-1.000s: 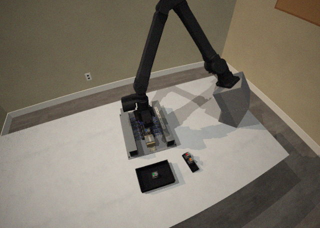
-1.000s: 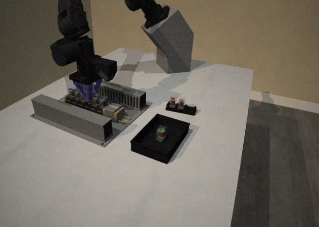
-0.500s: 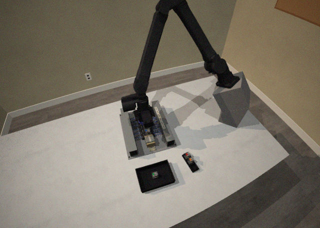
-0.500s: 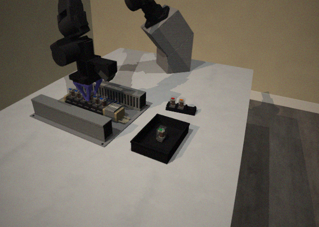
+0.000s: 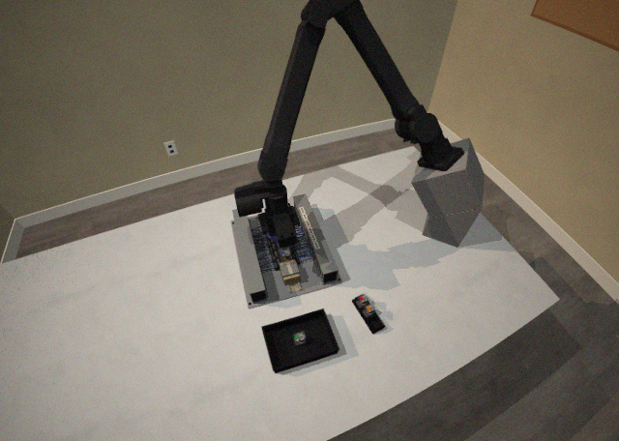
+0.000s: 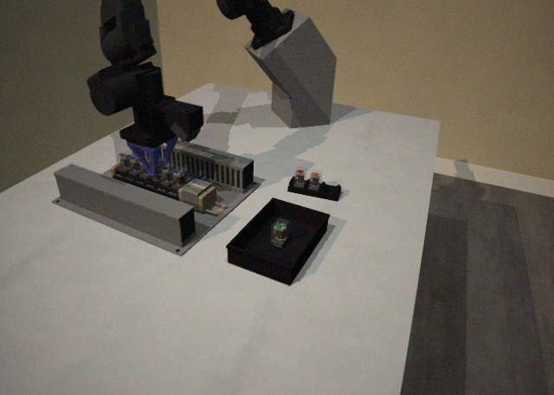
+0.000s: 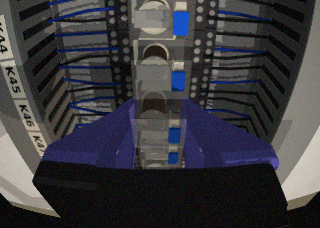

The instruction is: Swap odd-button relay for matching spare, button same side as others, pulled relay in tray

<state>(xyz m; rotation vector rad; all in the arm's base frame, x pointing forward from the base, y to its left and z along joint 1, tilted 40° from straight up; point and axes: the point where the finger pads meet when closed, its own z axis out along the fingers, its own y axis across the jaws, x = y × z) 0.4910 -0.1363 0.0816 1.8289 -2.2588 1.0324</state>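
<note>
Where the exterior view's left duct (image 5: 248,251) (image 6: 120,198) (image 7: 310,63) and right duct (image 5: 314,241) (image 6: 215,162) (image 7: 6,10) wall in the socket row, the gripper (image 5: 272,237) (image 6: 153,172) (image 7: 159,105) is clamped on a blue-button relay (image 7: 155,131) between neighbours. Rightward, the tray (image 5: 331,332) (image 6: 259,269) holds the green-button relay (image 5: 299,338) (image 6: 280,232) clear of its rims; bare tabletop separates it from the rack (image 5: 375,323) (image 6: 312,192) with red and orange spares.

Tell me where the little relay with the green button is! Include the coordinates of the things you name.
In the exterior view, the green-button relay (image 5: 299,338) (image 6: 280,233) sits inside the black tray (image 5: 331,331) (image 6: 259,268), nearer you than the rack with the red-button relay (image 5: 363,300) (image 6: 299,177).
</note>
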